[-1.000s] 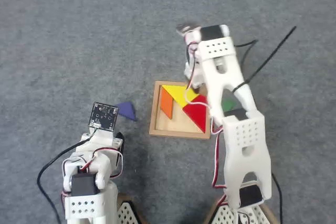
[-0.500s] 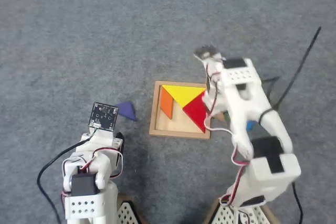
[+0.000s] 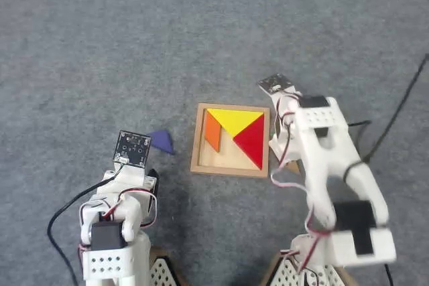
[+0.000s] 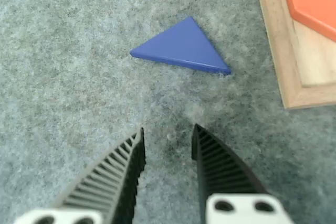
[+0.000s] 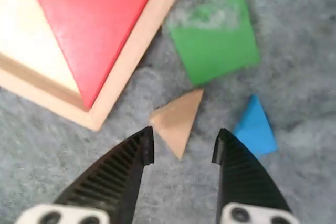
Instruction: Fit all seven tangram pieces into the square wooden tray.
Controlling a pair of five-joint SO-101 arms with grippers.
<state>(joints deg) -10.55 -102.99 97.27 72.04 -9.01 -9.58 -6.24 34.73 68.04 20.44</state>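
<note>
The right fingers [image 5: 126, 169] are spread apart and grasp nothing. A small tan wooden triangle [image 5: 176, 121] lies flat on the grey carpeted counter [image 3: 100, 51], with one of its corners reaching into the gap between the fingertips. Whether either tip touches it cannot be told. A small light blue triangle [image 5: 255, 127] lies just beside one fingertip. Past the tan triangle, a green square piece [image 5: 215, 38] lies close to the outer edge of the square wooden tray [image 5: 126, 59]. All three pieces are on the counter outside the tray, at its right side.

Inside the tray, a large red triangle [image 5: 94, 14] sits flat with one long edge against that rim, and bare wood shows next to it. From above, a large yellow triangle [image 3: 234, 120] fills the tray's far side and meets the red one. An orange parallelogram [image 3: 212, 130] stands against the tray's left rim, and the near part of the tray floor is bare wood. The right arm [image 3: 328, 165] stretches over the counter just right of the tray.

The left fingers [image 4: 126, 171] are also parted and hold nothing, low over the counter. A dark blue triangle [image 4: 181, 48] lies flat ahead of their tips, apart from them and a little off the tray's left rim. The left arm [image 3: 117, 226] sits near the counter's front edge.
</note>
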